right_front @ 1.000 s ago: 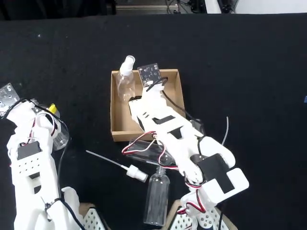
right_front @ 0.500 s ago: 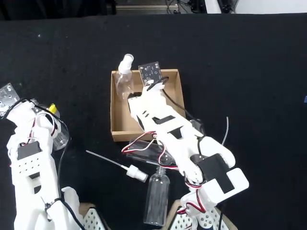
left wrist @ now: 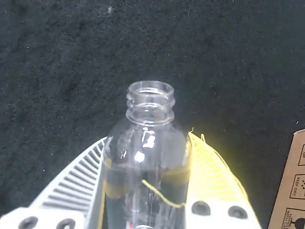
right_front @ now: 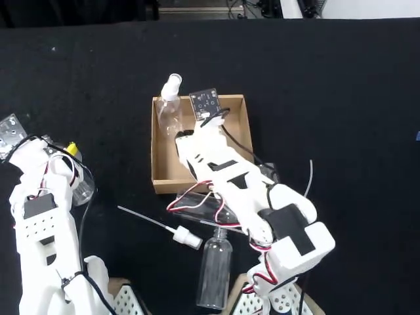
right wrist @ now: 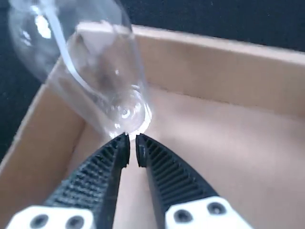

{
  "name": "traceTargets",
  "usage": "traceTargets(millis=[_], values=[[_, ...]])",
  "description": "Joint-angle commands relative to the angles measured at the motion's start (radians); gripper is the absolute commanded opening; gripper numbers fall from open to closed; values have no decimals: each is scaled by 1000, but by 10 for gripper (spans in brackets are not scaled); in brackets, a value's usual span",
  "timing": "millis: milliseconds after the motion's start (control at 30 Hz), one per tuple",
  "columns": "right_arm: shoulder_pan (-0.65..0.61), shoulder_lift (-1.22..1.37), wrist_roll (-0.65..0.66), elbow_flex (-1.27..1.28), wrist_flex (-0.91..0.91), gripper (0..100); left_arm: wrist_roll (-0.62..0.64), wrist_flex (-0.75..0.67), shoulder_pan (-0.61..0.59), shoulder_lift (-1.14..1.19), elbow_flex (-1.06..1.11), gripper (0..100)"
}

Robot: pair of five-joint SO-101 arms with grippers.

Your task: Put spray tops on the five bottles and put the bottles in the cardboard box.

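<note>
The sprayer-topped bottle (right_front: 169, 113) is propped in the cardboard box's (right_front: 164, 172) 11 o'clock corner, with its head poking over the rim. Honestly it looks tippy. Any nudge from the arm backing out could flop it over the wall. The right gripper (right wrist: 132, 143) is basically pinched together and holding nothing, tips right at the bottle's base. The left gripper (left wrist: 147, 143) hugs an uncapped bottle (left wrist: 148, 114) out at the box's 9 o'clock.

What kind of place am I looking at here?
Probably a robotics lab or hobby workbench, not a factory: two small white plastic robot arms with bare wiring sit at a black cloth-covered table, working with clear plastic bottles and a small brown cardboard box.
</note>
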Motion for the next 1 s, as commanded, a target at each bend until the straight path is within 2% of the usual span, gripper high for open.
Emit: traceTargets(millis=[0,400,967], values=[[-20,-8,-2,-79,-31,12,8,-20,2,-32,-13,29],[-31,-1,-3,-70,-110,12,8,-20,2,-32,-13,29],[-35,-1,-5,-82,-110,12,8,-20,2,-32,-13,29]])
